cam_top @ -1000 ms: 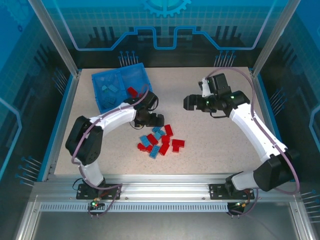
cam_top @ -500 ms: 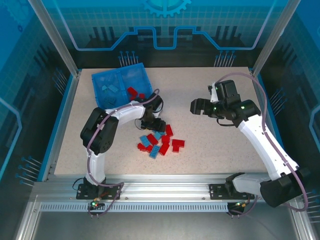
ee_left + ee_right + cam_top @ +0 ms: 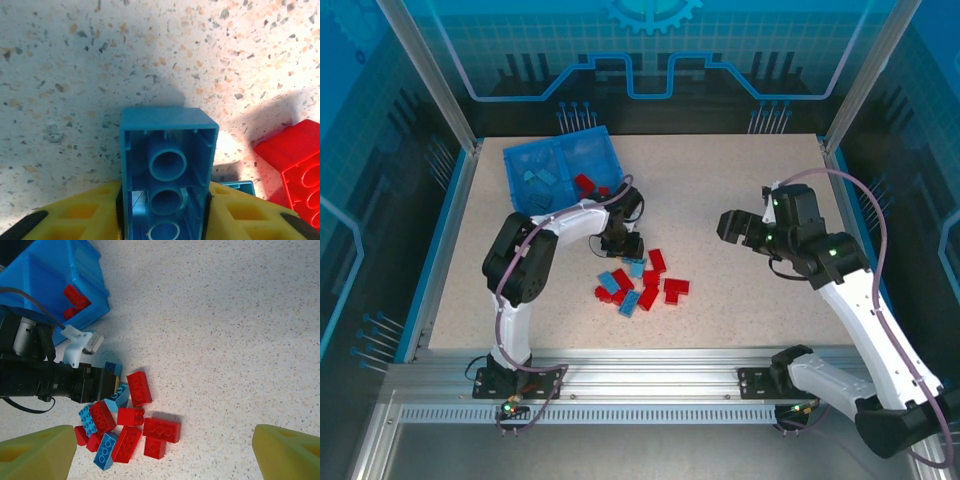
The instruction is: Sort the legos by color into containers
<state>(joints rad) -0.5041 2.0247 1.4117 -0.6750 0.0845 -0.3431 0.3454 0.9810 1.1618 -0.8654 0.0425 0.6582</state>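
My left gripper (image 3: 165, 212) is closing on a light blue lego (image 3: 168, 150), its hollow underside facing the camera just above the table. That gripper (image 3: 626, 246) sits at the upper left edge of the loose pile of red and blue legos (image 3: 642, 284). The blue tray (image 3: 525, 160) lies at the back left; red bricks (image 3: 585, 184) lie in its right compartment and light blue ones (image 3: 540, 180) in its left. My right gripper (image 3: 730, 225) hangs open over bare table to the right of the pile, and its wide yellow fingers (image 3: 37, 450) frame the pile (image 3: 130, 430).
A red brick (image 3: 295, 160) lies close to the right of the blue one between the fingers. Blue walls and metal posts enclose the table (image 3: 750, 300). The left arm's black wrist and cable (image 3: 45, 375) lie between the tray (image 3: 50, 270) and the pile.
My left gripper is closing on the blue lego at the pile's edge. The right arm has drawn back to the right and toward the near side, still open.
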